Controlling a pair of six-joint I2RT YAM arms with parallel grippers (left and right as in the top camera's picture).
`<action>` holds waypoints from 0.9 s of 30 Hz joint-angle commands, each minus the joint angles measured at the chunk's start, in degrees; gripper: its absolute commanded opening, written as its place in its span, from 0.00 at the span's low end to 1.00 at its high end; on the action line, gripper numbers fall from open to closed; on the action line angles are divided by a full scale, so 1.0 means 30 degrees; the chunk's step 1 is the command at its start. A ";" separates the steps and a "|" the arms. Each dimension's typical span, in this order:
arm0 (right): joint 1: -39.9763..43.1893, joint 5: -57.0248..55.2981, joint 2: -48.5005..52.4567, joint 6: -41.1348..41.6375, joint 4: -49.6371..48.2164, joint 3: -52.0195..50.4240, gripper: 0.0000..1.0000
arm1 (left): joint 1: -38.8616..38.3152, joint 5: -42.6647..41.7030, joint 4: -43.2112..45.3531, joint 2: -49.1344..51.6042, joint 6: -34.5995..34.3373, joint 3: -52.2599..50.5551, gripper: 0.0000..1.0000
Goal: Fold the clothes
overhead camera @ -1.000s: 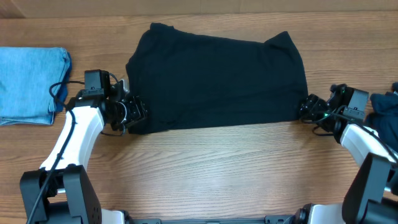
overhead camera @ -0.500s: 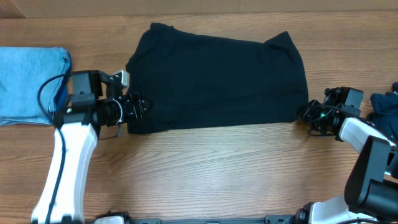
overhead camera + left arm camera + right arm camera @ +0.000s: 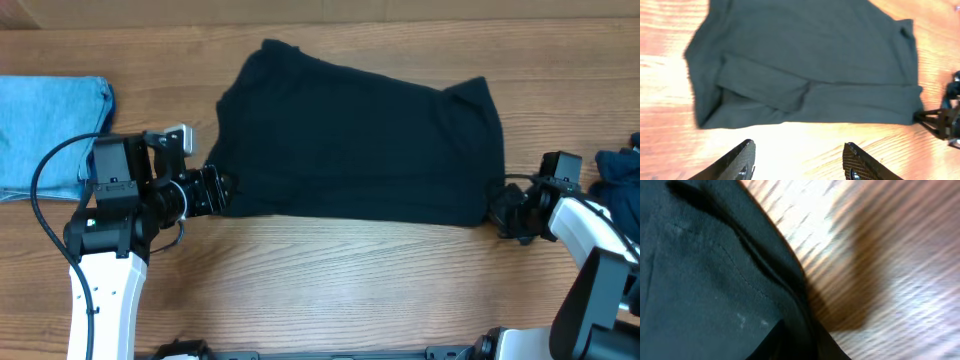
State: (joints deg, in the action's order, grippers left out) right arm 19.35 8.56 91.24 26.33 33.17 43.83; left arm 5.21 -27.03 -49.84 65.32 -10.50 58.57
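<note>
Left jaws: apart, empty, high above black T-shirt at near left corner.
Right jaws: clamped on its near right corner.

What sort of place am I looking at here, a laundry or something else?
Probably a robotics lab or test bench: white robot arms work at a wooden table, with a black T-shirt spread out and folded light blue denim beside it.
</note>
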 commanded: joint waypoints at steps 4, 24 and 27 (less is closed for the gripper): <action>0.0000 -0.1982 -0.0408 0.0299 0.0051 -0.0233 0.19 | -0.0138 0.2936 -0.2157 0.0321 0.0495 0.0240 0.59; 0.0000 -0.1253 -0.0408 0.0138 0.0058 -0.0233 0.19 | -0.3242 0.6856 0.0867 0.7344 -0.1253 -0.1173 0.43; 0.0000 -0.1180 -0.0408 0.0095 0.0051 -0.0233 0.19 | -0.3242 0.8094 0.1246 0.7344 -0.1158 -0.1173 0.47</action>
State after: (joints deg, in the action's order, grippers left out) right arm 19.31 5.63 91.00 26.76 33.19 43.81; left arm -4.51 -10.00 -47.16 87.37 -12.32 55.42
